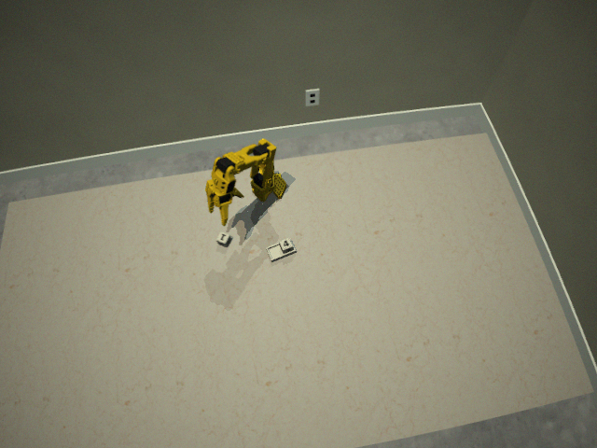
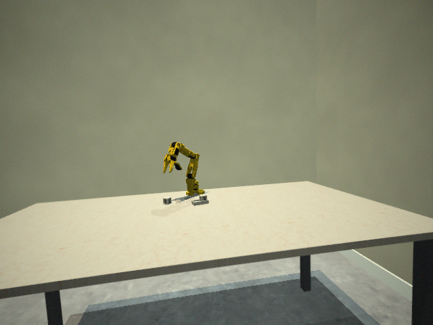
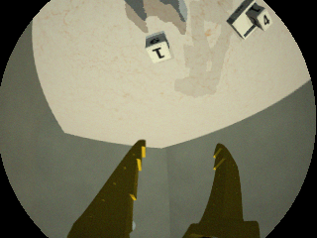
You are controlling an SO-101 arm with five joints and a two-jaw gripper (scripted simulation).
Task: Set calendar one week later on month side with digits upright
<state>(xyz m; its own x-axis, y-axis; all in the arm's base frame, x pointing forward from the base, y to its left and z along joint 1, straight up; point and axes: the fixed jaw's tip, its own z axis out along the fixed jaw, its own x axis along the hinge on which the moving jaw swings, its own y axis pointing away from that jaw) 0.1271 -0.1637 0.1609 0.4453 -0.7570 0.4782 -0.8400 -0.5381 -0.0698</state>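
A white cube [image 1: 223, 238] [image 2: 167, 200] [image 3: 158, 49] stands on the table, left of the tray in the top and exterior views. A dark 1 shows on its top and another dark digit on a side face in the wrist view. The small white tray [image 1: 273, 259] [image 2: 195, 203] [image 3: 236, 26] lies flat on the table. A second white cube [image 1: 286, 245] [image 2: 203, 198] [image 3: 263, 18] stands in its right half in the top view, with a 4 on top; the left half is empty. My gripper [image 1: 217, 218] [image 2: 167, 172] [image 3: 179, 144] is open and empty, high above the table near the loose cube.
The arm's base [image 1: 268, 189] [image 2: 194, 191] stands behind the tray near the table's back edge. The arm's shadow falls on the table between the loose cube and the tray. A wall with a socket [image 1: 312, 97] rises behind the table.
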